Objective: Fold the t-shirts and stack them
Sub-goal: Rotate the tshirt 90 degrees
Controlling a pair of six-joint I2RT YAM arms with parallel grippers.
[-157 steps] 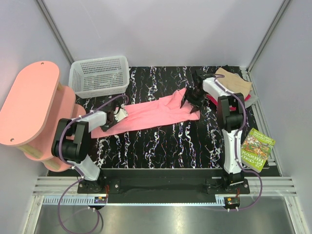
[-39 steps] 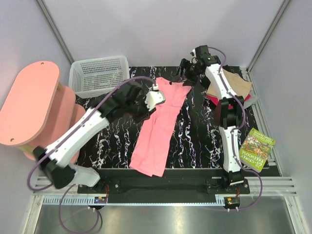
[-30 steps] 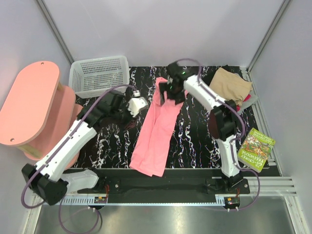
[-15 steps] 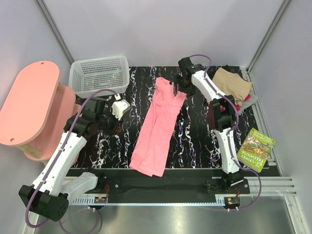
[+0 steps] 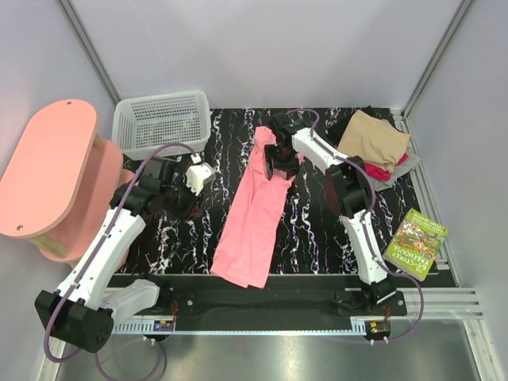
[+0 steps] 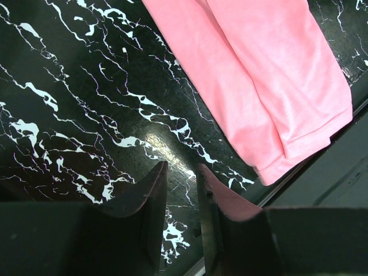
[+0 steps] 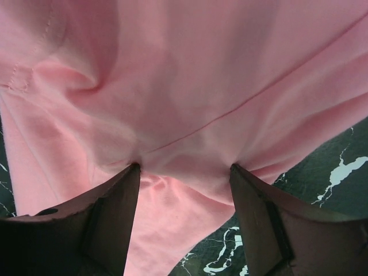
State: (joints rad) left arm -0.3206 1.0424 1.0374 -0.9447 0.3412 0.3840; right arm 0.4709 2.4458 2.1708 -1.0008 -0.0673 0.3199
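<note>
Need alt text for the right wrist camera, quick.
The right gripper, fingers spread wide, presses into the rumpled pink t-shirt, which fills almost the whole view. A corner of black marbled table shows at lower right.

Bright, even overhead light, soft shadows only in top view. Glare streak on glossy desk [image 6: 167, 152] in left wrist view. Close-up fingers [image 6: 144, 213] dark and blurry. Pink t-shirt [image 7: 218, 75] slightly soft in right wrist view.

White arm links [image 5: 99, 255], black joints [image 5: 129, 197], purple cables [image 5: 163, 148]; dark tapered claw fingers [image 6: 150, 191].
</note>
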